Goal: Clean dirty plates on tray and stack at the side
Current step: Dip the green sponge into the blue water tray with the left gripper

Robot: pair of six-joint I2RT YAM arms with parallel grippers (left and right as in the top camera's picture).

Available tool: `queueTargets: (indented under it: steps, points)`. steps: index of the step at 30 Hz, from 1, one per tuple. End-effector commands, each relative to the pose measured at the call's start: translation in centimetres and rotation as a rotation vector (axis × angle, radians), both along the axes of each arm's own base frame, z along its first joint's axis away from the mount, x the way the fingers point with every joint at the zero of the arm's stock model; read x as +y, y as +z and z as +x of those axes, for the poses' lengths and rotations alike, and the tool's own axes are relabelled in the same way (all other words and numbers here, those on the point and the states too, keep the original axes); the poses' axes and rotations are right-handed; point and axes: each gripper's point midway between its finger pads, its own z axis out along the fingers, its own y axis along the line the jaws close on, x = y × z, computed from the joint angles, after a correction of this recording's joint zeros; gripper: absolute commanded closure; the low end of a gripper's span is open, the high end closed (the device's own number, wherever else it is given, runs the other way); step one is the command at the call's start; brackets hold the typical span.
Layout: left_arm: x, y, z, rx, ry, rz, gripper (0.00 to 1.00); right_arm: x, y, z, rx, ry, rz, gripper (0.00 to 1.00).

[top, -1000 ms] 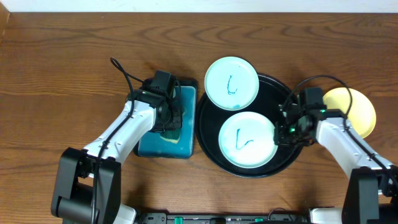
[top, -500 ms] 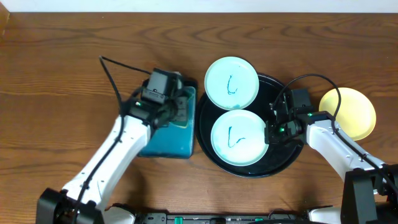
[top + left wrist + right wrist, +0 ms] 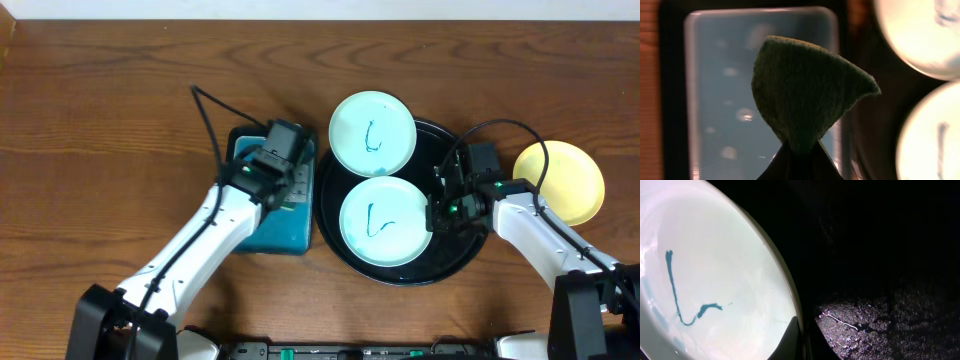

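Tabletop tray (image 3: 452,256): right jaws clamp the front plate (image 3: 383,222) at its rim, left jaws a sponge (image 3: 805,90).

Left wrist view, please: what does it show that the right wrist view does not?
Only the left wrist view: a green sponge pinched in the left gripper, above a blue-lined rectangular tray, plus the back plate. Only the right wrist view: the right gripper closed on the rim of the front plate, and its whole teal mark. Both: the front plate and the round black tray.
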Motion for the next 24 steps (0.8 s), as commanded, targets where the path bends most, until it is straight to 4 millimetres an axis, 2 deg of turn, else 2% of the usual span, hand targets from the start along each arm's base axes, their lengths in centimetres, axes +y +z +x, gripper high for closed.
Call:
queueTargets:
  steps: [1,6,17,21,24]
  points:
    - [2.9,-0.8,0.7,0.010,0.082,0.042,0.92,0.2,0.1,-0.2,0.000,-0.002,0.000,0.99]
    - [4.2,-3.9,0.5,0.092,0.113,0.075,0.92,0.2,0.1,-0.2,0.000,-0.002,0.000,0.99]
    - [3.9,-11.6,-0.6,0.284,0.097,0.117,0.92,0.2,0.1,-0.3,0.007,-0.002,-0.001,0.99]
    - [3.9,-12.3,-0.9,0.307,0.095,0.123,0.92,0.2,0.1,-0.4,0.007,-0.002,-0.002,0.99]
    - [3.8,-11.3,-0.6,0.284,0.088,0.116,0.92,0.2,0.1,-0.4,0.007,-0.002,-0.002,0.99]
